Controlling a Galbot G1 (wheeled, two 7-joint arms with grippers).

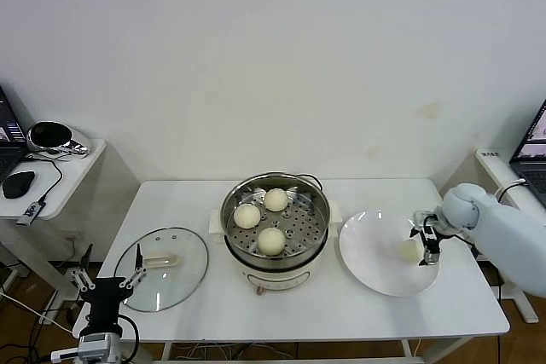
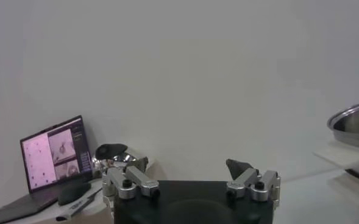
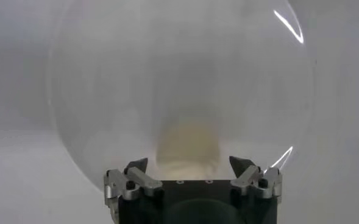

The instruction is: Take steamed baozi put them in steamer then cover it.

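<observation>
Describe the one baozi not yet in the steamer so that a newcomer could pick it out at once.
Start at the steamer mid-table and move to the white plate on its right. The baozi lies near the plate's right edge, between the fingers of the open right gripper. The other three sit in the steamer.

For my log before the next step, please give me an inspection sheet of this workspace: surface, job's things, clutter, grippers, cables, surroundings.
Surface: white table.
Job's things: three baozi in the steamer; fourth baozi on the white plate; glass lid flat on the table, left of the steamer.
Clutter: nothing seen.
Grippers: right gripper open around the fourth baozi; left gripper open, idle at the table's front left corner.
Cables: steamer cord behind the pot.
Surroundings: side table with mouse, laptop.
</observation>
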